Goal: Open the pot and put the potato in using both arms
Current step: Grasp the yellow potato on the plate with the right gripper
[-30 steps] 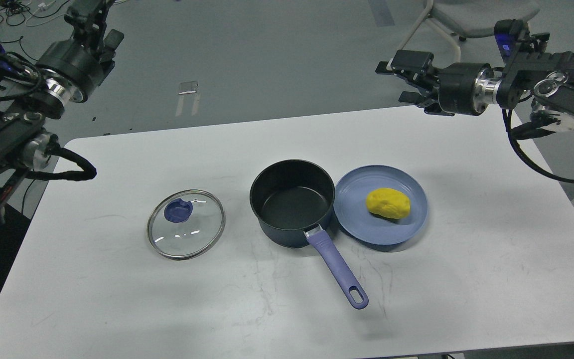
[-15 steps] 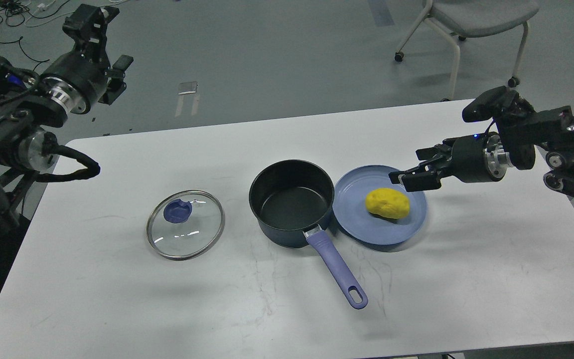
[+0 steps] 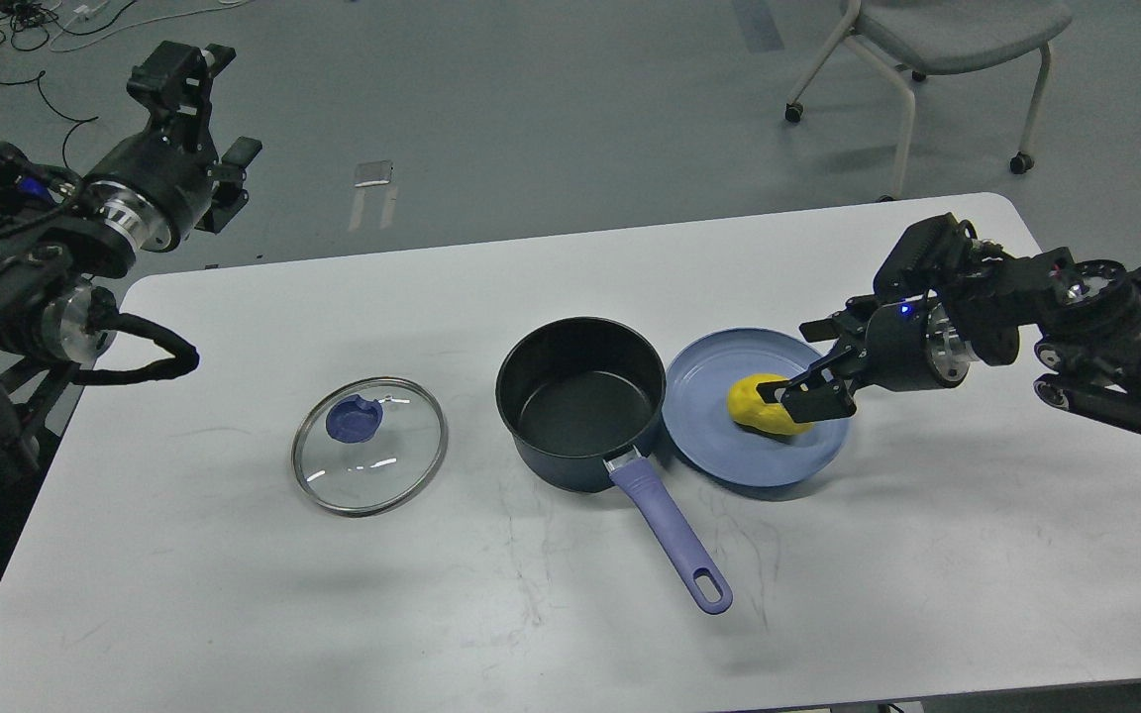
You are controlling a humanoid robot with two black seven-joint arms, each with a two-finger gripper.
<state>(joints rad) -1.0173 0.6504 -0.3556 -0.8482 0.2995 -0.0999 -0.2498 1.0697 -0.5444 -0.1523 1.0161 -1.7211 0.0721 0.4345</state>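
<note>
My right gripper (image 3: 806, 378), fingers spread, is coming down toward the yellow potato (image 3: 761, 404) on the blue plate (image 3: 719, 460), nothing gripped yet. The open pot (image 3: 580, 401) touches the plate; its lid (image 3: 369, 446) lies well left. Closing off-centre could squirt the potato away. My left gripper (image 3: 196, 119) hangs empty, apparently open.
</note>
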